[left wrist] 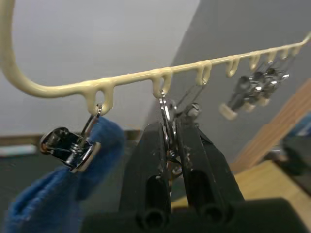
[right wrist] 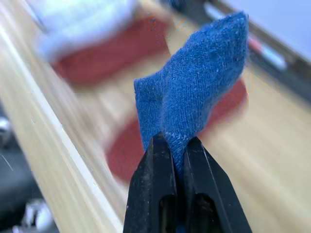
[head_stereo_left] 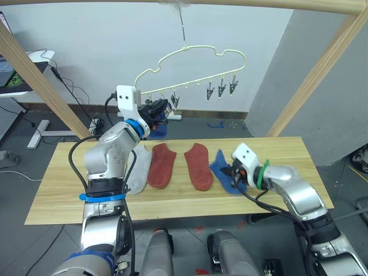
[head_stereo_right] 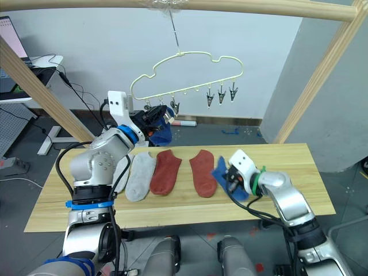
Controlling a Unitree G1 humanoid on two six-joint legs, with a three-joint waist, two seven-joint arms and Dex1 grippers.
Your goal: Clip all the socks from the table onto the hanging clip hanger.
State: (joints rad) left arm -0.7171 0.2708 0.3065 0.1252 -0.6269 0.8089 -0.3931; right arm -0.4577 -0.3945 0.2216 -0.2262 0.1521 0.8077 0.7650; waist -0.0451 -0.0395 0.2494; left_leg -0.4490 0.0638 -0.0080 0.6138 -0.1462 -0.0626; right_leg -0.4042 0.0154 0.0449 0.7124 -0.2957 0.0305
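Left eye view: four socks are lying on the table [head_stereo_left: 287, 150]: two grey socks [head_stereo_right: 140, 175] and two red socks [head_stereo_left: 163, 165], long axes running away from the robot; the right gripper [right wrist: 176, 145] is pinching one blue sock above the table. The left gripper [left wrist: 169, 141] is clenching a metal clip [left wrist: 166, 114] on the clip hanger [head_stereo_left: 195, 54]; beside it another blue sock [left wrist: 68, 194] is hanging clipped.
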